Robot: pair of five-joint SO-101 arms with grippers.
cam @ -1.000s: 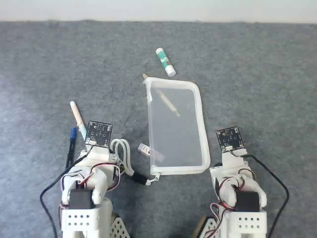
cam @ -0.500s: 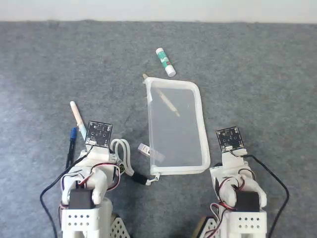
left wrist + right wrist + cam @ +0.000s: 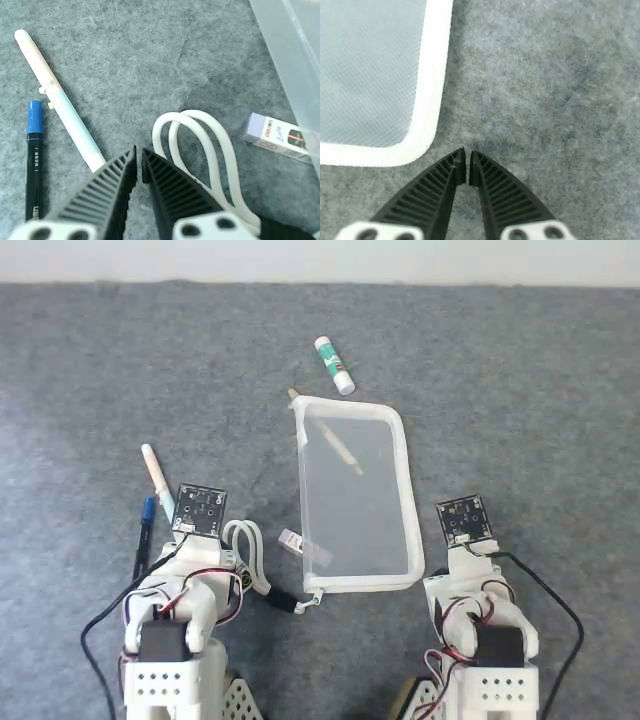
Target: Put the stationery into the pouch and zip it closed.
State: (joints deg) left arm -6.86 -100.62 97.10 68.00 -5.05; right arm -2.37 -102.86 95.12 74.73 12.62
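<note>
A clear pouch with a white zip border lies flat mid-table between the two arms, with a thin pencil-like stick under it. A green-and-white glue stick lies beyond it. Left of the pouch rest a white pen, a blue pen, a small eraser and a white strap loop. My left gripper is shut and empty near the white pen and the strap. My right gripper is shut and empty just off the pouch's near right corner.
Grey carpet covers the table. The strap's black sleeve lies by the pouch's near left corner. A pale wall strip runs along the far edge. Both arm bases stand at the near edge.
</note>
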